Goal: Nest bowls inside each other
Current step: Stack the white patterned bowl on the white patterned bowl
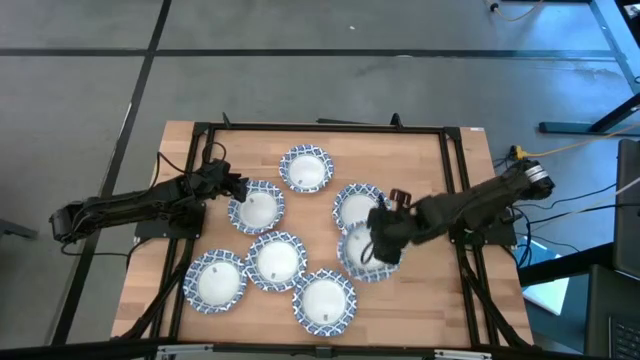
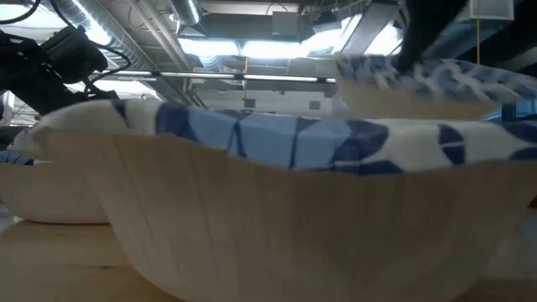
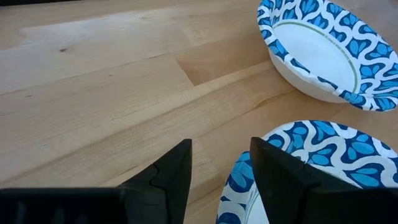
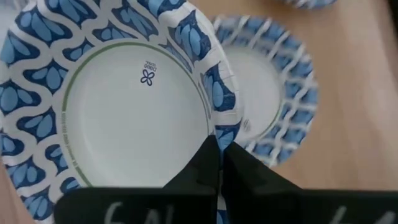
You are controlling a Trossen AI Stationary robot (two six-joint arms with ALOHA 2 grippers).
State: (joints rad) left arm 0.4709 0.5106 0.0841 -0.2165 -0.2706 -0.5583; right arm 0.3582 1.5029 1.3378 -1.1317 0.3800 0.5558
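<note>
Several blue-and-white bowls sit on their bases on the wooden table (image 1: pixel 180 150). My left gripper (image 1: pixel 233 188) (image 3: pixel 221 171) is open at the left rim of one bowl (image 1: pixel 257 208) (image 3: pixel 323 155). One finger stands over the bowl's rim and the other outside it. My right gripper (image 1: pixel 375 240) (image 4: pixel 219 155) is shut on another bowl (image 1: pixel 362 255) (image 4: pixel 118 106). That bowl shows raised in the low view (image 2: pixel 419 80). A further bowl (image 4: pixel 267 93) lies beside and below it. My left gripper straddles the bowl's rim (image 3: pixel 239 177); whether a finger touches it, I cannot tell. My right gripper pinches the bowl's patterned rim (image 4: pixel 219 127) between its two fingers (image 4: pixel 202 165), coming from above and from the table's right. The bowl is lifted clear, mouth up, and reaches out beyond the fingertips.
Other bowls stand at the far middle (image 1: pixel 305 168), right of centre (image 1: pixel 355 203), and along the near side (image 1: pixel 275 260) (image 1: pixel 215 280) (image 1: pixel 325 300). A nearby bowl (image 2: pixel 294 210) fills the low view. A dark frame (image 1: pixel 320 127) borders the table.
</note>
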